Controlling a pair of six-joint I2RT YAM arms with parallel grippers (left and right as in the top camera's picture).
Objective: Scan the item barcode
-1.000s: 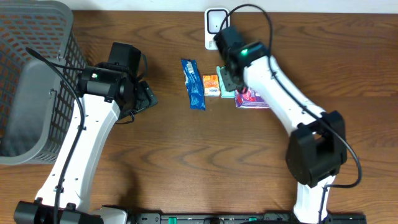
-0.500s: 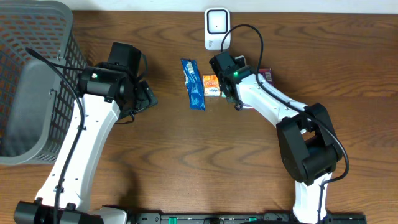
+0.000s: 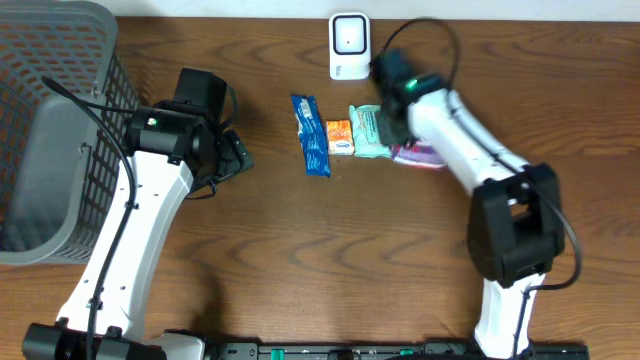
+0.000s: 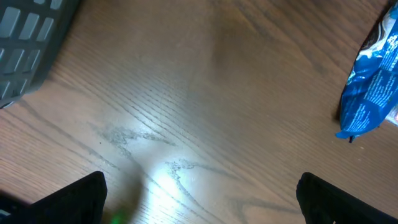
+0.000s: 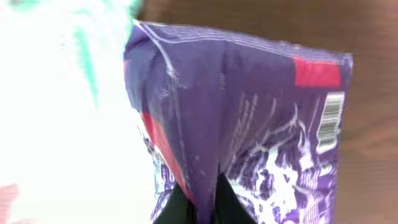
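A purple snack packet fills the right wrist view, a barcode printed near its right edge. My right gripper is shut, pinching a raised fold of that packet between its dark fingertips. From overhead, the packet peeks out under the right gripper, just below the white scanner at the table's back edge. My left gripper stands open over bare wood, its fingers wide apart and nothing between them.
A white-and-teal packet lies beside the purple one, then an orange pack and a blue wrapper further left. A grey mesh basket stands at the far left. The left gripper hovers left of the blue wrapper.
The right arm swung over the packets and back to the right, and its jaws closed on the purple packet. The left arm has stayed still.
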